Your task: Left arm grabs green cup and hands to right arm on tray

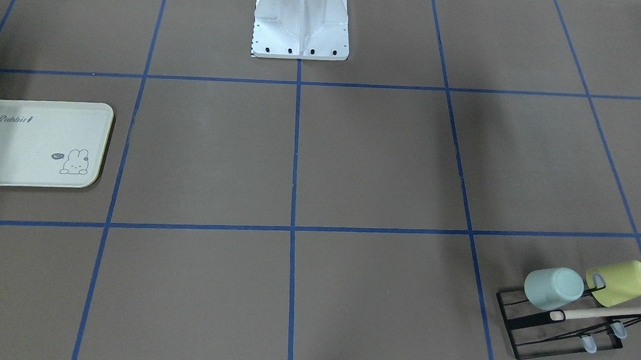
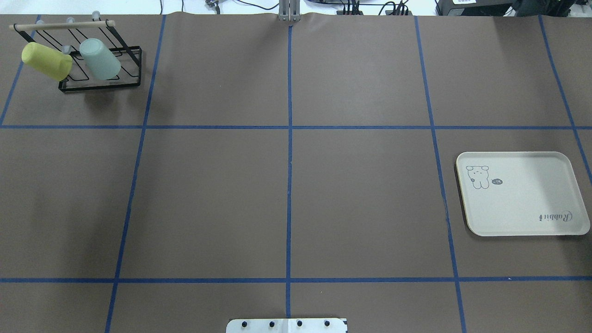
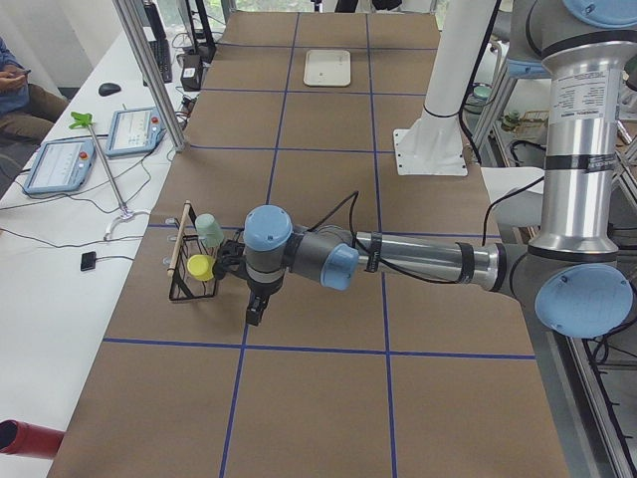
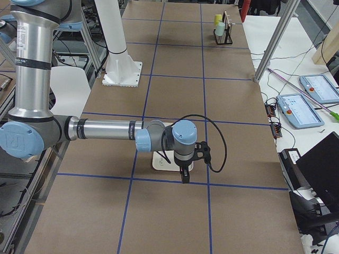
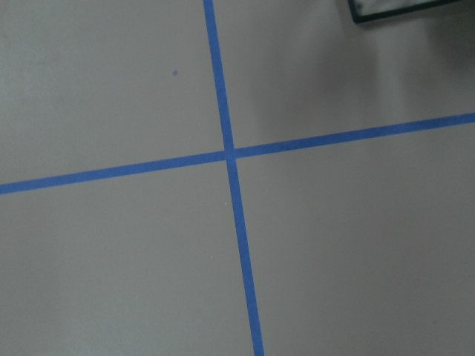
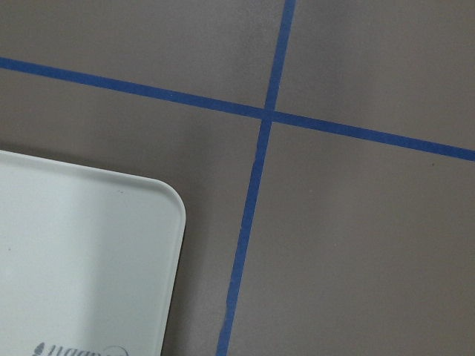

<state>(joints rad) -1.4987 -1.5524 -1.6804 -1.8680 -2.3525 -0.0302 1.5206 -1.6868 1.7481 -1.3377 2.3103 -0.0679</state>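
The pale mint-green cup (image 1: 553, 288) hangs bottom-out on a black wire rack (image 1: 559, 331), at the table's far left in the overhead view (image 2: 99, 58). The cream Rabbit tray (image 2: 522, 194) lies flat and bare on the right side. My left gripper (image 3: 256, 314) shows only in the exterior left view, pointing down just beside the rack and cup (image 3: 209, 230); I cannot tell if it is open. My right gripper (image 4: 184, 177) shows only in the exterior right view, pointing down over the tray's near edge (image 4: 160, 162); its state is unclear too. The tray's corner (image 6: 74, 252) fills the right wrist view's lower left.
A brighter yellow-green cup (image 1: 619, 282) hangs on the same rack beside the mint one. The rack has a wooden bar (image 2: 62, 25) on top; its corner (image 5: 386, 9) shows in the left wrist view. The white robot pedestal (image 1: 301, 20) stands at the middle of the table's edge. Blue tape lines cross the brown surface.
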